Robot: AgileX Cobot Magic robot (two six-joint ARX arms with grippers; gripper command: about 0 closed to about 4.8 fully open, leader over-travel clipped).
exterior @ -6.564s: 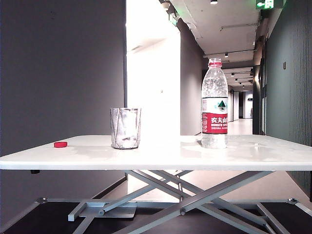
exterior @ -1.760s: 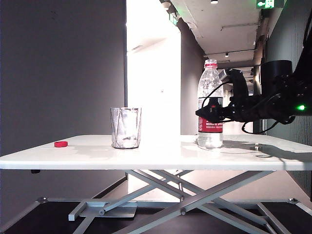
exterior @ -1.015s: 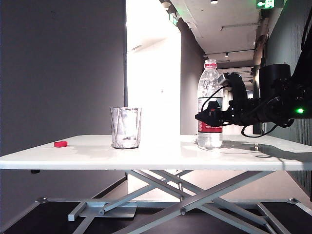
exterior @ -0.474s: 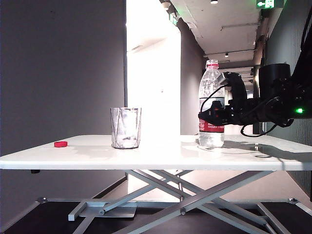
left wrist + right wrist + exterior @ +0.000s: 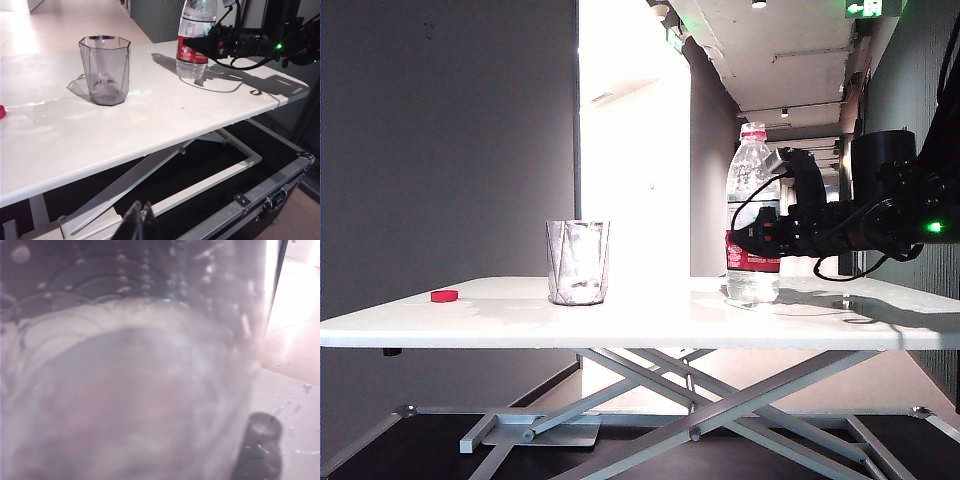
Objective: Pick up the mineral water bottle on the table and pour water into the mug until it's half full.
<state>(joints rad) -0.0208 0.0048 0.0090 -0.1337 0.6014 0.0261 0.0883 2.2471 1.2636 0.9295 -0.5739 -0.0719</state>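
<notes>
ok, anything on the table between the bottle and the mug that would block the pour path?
Nothing visible. The table is bare between the mineral water bottle at the right gripper and the mug; the red cap lies beyond the mug.

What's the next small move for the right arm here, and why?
Probably finish closing the right gripper on the mineral water bottle, then lift it straight up. The jaws sit around the label, and the bottle stands upright on the table, well apart from the empty mug. The left gripper hangs in front of the table's edge, uninvolved.
</notes>
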